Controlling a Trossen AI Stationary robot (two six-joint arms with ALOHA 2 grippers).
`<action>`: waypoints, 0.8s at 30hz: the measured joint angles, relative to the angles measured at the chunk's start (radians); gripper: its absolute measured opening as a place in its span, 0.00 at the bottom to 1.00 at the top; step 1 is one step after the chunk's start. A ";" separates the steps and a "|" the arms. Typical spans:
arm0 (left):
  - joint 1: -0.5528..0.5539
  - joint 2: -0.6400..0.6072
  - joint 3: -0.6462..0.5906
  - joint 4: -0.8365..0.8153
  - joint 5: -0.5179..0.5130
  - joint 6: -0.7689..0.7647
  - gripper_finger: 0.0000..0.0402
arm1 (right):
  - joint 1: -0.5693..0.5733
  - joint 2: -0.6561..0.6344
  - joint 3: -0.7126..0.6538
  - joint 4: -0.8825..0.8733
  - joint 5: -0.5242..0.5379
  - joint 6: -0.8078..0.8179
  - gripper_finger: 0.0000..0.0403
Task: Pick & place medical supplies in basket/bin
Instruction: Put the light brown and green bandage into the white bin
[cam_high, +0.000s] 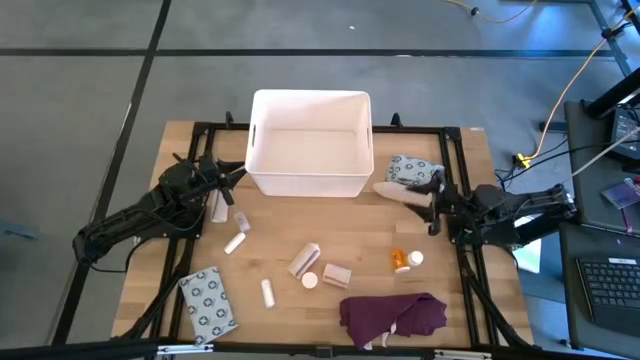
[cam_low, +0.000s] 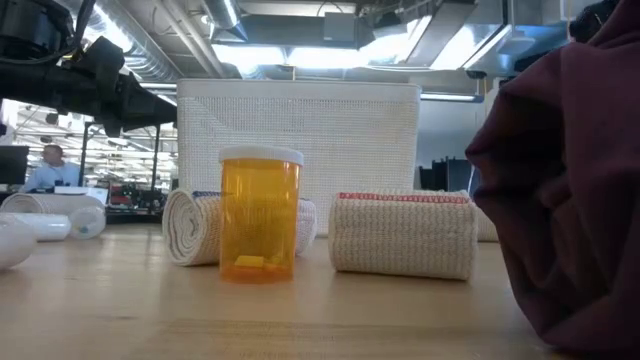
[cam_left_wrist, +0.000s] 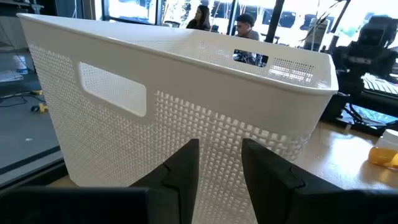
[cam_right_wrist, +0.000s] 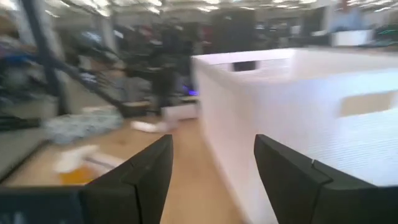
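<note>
Seen from above: white bin (cam_high: 310, 185) at the table's far middle, seemingly with nothing in it yet. Left pincer (cam_high: 238, 178) close against the bin's near-left corner, with a tube (cam_high: 218, 207) just beside it and a second tube (cam_high: 235, 243) a little farther toward the table's front. Right pincer (cam_high: 430, 197) near the bin's opposite near corner, a packet (cam_high: 412, 170) just beside it and a pale smear (cam_high: 395, 191) at its tip, too blurred to name. Bottle (cam_high: 402, 260) and two rolls (cam_high: 304, 260) farther out from it, purple cloth (cam_high: 392, 315) beyond those. Seen from table height: bottle upright before the rolls, bin behind, one dark arm (cam_low: 100, 85) overhead, the left one. Left wrist view: fingers (cam_left_wrist: 183, 168) parted by a narrow gap, holding nothing, bin wall directly ahead. Right wrist view: fingers (cam_right_wrist: 149, 171) spread wide, empty, bin wall just alongside. Likely step: reaching for a first item. Best done by drawing clear of the bin wall, descending straight over the nearest tube, straddling its narrow width, closing gently, then lifting above the tall rim before release.
</note>
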 joint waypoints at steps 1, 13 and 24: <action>0.000 0.000 0.000 0.000 0.000 0.000 0.29 | 0.000 0.028 0.039 -0.027 0.050 -0.001 0.56; 0.000 0.000 0.000 0.000 0.000 0.000 0.29 | 0.000 0.651 0.666 -0.585 0.157 0.460 0.56; 0.000 0.000 0.000 0.000 0.000 0.000 0.29 | -0.038 1.061 1.041 -1.287 -0.007 0.571 0.56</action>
